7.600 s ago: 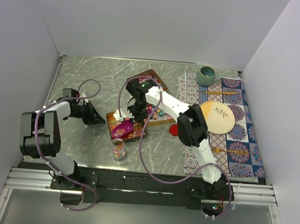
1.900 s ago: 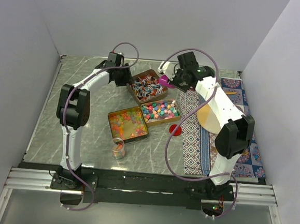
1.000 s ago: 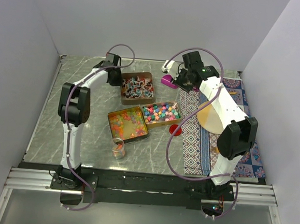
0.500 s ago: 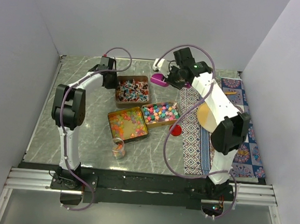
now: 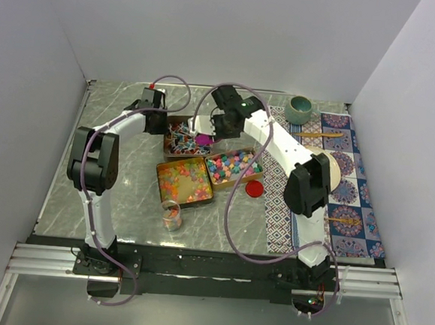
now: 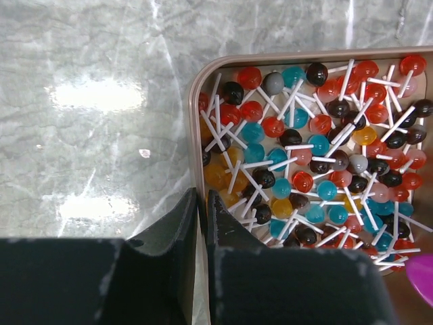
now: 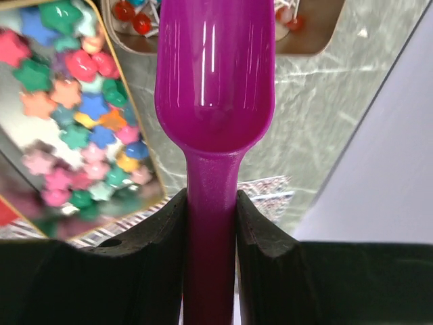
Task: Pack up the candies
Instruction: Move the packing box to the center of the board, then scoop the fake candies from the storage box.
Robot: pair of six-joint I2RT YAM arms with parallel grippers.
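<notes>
Scooping is in hand. The left jaws pinch the wall of the far tin, which is full of lollipops. The right jaws clamp an empty purple scoop at the tin's right edge. The next move probably calls for dipping in.

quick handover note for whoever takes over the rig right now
Left gripper: shut on the lollipop tray rim.
Right gripper: shut on the scoop, which is empty and sits above the right side of the lollipop tray.
Candies: lollipops, star candies and jelly bits each sit in their own tray.
Done: the jar holds some candy.
Left: probably more scoops, then the lid, which lies on the table.
</notes>
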